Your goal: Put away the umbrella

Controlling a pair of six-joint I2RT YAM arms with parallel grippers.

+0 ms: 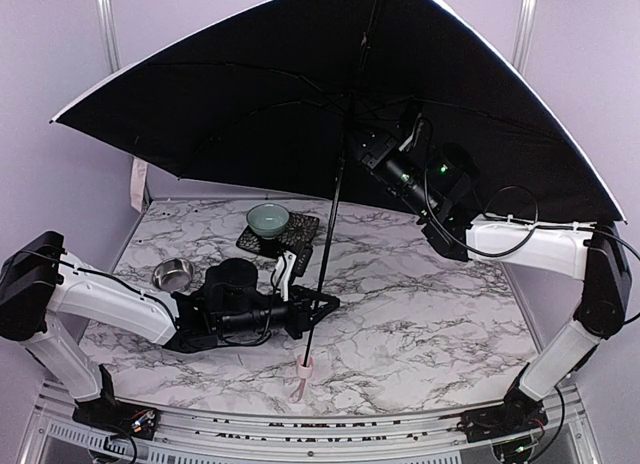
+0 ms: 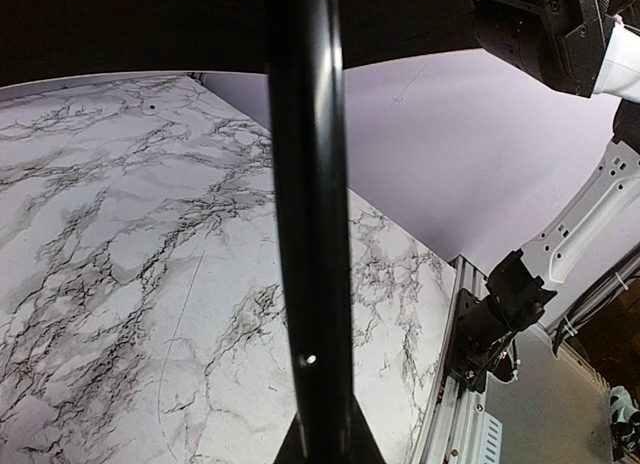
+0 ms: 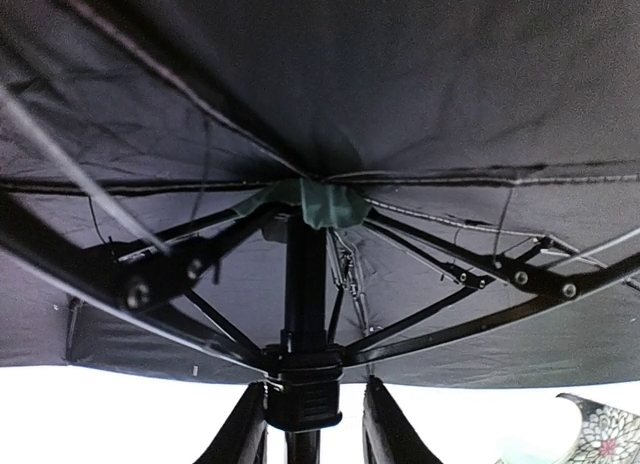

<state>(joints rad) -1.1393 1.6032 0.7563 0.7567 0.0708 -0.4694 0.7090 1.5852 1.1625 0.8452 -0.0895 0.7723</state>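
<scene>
The umbrella (image 1: pixel 300 84) stands open over the table, its black lining facing me and a pale edge round the rim. Its thin black shaft (image 1: pixel 330 224) slants down to the small pink handle (image 1: pixel 304 367) near the front edge. My left gripper (image 1: pixel 318 306) is shut on the lower shaft, which fills the middle of the left wrist view (image 2: pixel 310 234). My right gripper (image 1: pixel 368 149) is raised under the canopy. In the right wrist view its fingers (image 3: pixel 240 434) stand on either side of the black runner (image 3: pixel 305 389), with a gap on the right side.
A teal bowl (image 1: pixel 268 220) sits on a dark mat (image 1: pixel 290 239) at the back of the marble table (image 1: pixel 430 304). A small steel bowl (image 1: pixel 173 275) lies by my left arm. A pink strip (image 1: pixel 137 184) hangs at the back left.
</scene>
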